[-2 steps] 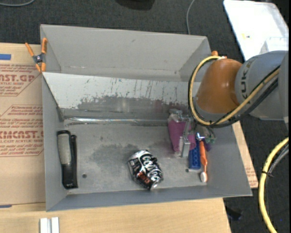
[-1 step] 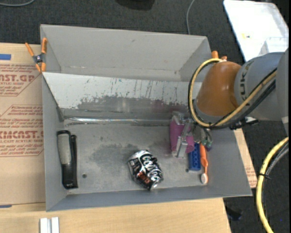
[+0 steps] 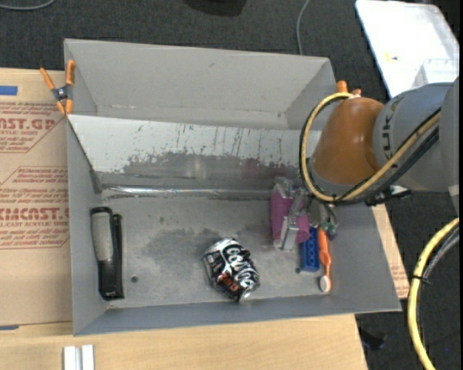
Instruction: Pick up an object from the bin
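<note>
The tool sits at the grey metal bin's 3 o'clock, just beside a magenta plastic block; can't tell if it's open or closed. There's a crushed black soda can at 6 o'clock.

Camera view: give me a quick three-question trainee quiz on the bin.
1. True or false: the black stapler lies along the left wall of the bin.
2. Fill in: the crushed can lies on the floor between the stapler and a ___ brick.
3. Which thing is closest to the gripper? A. stapler B. crushed can C. pink block

Key: 1 true; 2 blue; 3 C
</note>
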Controlling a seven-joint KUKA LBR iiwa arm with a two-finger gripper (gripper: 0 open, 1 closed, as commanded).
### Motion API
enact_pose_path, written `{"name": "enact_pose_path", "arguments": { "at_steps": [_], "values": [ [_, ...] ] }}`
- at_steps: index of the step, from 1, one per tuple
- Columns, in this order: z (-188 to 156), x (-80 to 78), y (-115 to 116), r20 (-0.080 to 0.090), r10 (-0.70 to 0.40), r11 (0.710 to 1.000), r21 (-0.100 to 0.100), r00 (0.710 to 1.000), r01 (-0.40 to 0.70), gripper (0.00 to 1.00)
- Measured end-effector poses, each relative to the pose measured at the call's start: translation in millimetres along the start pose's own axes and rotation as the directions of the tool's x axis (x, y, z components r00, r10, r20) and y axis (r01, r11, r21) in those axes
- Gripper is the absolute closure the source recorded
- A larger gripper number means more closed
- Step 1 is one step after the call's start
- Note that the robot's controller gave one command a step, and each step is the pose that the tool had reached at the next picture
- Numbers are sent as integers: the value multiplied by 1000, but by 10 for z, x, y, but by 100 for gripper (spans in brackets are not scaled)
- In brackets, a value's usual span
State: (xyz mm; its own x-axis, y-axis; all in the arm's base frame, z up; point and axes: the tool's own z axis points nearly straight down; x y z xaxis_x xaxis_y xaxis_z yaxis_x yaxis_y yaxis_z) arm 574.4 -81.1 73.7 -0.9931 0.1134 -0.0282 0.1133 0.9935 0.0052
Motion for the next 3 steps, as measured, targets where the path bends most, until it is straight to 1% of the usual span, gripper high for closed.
{"name": "enact_pose_path", "arguments": {
  "at_steps": [1,2,3],
  "values": [
    [-258,39,-2,-16,0,1000,0,1000,0,100],
    [-724,3,-1,-9,0,1000,0,1000,0,100],
    [-1250,-11,5,-10,0,1000,0,1000,0,100]
  ]
}}
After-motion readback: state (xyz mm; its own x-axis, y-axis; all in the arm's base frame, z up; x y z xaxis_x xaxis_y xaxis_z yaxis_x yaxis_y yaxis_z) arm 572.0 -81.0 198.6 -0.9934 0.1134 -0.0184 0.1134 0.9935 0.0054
